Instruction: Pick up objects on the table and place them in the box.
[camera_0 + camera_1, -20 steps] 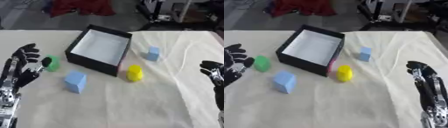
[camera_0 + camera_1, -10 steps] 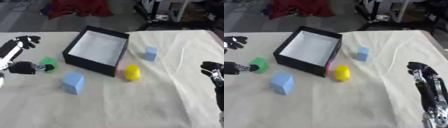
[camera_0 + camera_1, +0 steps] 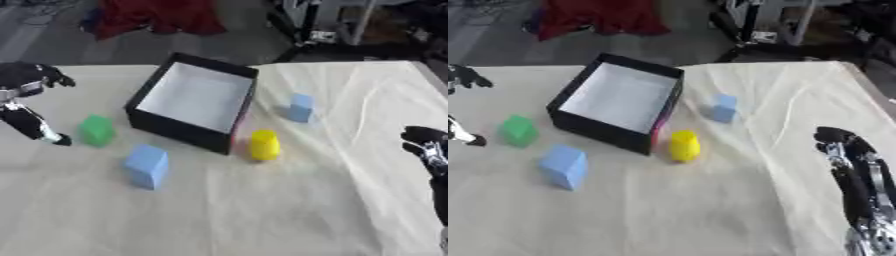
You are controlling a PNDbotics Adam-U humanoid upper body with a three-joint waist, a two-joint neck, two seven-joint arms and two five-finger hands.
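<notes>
On a cream tablecloth (image 3: 262, 210) sits a black box (image 3: 194, 101) with a white inside, empty. Left of it stands a green block (image 3: 96, 130), with the left hand (image 3: 28, 100) just beside it, fingers spread apart, not gripping. Nearer lies a large blue block (image 3: 146, 165); a yellow object (image 3: 263, 144) is near the box's near right corner; a small blue block (image 3: 300, 107) sits right. At the near right the right hand (image 3: 852, 172) hovers with fingers relaxed.

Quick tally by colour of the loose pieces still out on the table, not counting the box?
Blue: 2, the larger blue block and the smaller blue block
Green: 1, the green piece
Yellow: 1, the yellow piece
Total: 4, all outside the black box
</notes>
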